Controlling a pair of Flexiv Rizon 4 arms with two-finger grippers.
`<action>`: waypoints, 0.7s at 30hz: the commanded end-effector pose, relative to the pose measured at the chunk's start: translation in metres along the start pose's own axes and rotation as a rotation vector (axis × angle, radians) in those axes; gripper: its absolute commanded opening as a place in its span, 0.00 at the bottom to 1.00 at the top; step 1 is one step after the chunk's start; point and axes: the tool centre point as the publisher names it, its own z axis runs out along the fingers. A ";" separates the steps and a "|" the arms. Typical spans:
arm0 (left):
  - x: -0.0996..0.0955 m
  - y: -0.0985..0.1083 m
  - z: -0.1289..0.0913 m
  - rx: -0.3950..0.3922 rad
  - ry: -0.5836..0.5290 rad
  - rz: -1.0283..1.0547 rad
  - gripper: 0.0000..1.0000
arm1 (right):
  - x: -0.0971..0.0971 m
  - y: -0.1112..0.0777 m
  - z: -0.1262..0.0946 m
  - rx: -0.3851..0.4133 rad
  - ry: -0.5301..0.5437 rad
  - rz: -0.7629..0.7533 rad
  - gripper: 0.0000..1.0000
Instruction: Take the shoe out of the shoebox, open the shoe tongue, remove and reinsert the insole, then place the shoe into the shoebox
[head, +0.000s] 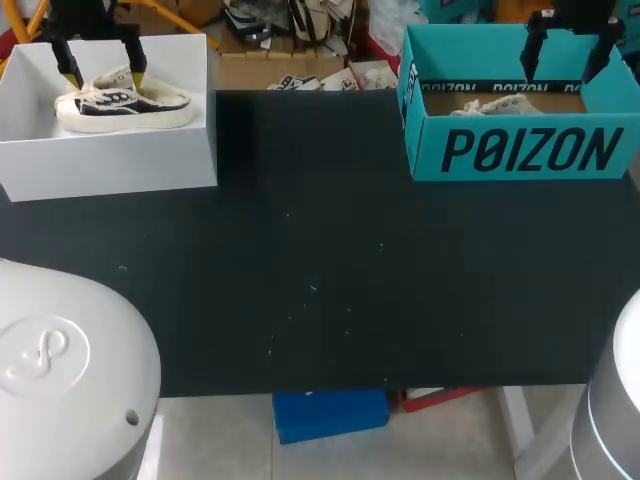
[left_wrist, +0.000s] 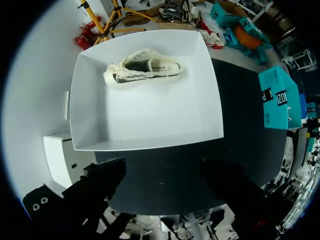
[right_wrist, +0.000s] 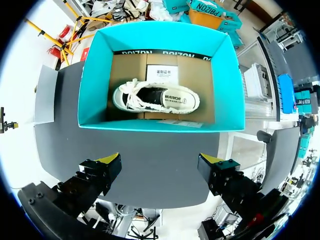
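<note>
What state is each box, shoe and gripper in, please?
White cardboard shoebox: open, shoe inside.
Cream-and-black canvas sneaker in white shoebox: upright on sole, ungripped.
Teal cardboard shoebox: open, shoe inside.
Matching sneaker in teal shoebox: upright on sole, ungripped.
Left gripper: open, empty, above white shoebox.
Right gripper: open, empty, above teal shoebox.

The left gripper (head: 104, 72) was held at the far left, pointed downward, its two yellow-tipped fingers (head: 137, 72) spread wide with nothing clasped between them. The right gripper (head: 563, 62) was held at the far right, likewise pointed downward and spread wide. White housings of the left arm (head: 60, 370) and right arm (head: 618, 400) were seen at the near corners.
</note>
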 end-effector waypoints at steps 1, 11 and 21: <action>0.000 0.000 0.000 0.000 0.000 0.000 1.00 | 0.000 0.000 0.000 0.000 0.000 0.000 1.00; 0.000 0.000 0.000 0.000 0.000 0.000 1.00 | 0.000 0.000 0.000 0.000 0.000 0.000 1.00; 0.000 -0.029 -0.003 -0.005 -0.073 0.437 1.00 | 0.000 0.000 0.000 0.000 0.000 0.000 1.00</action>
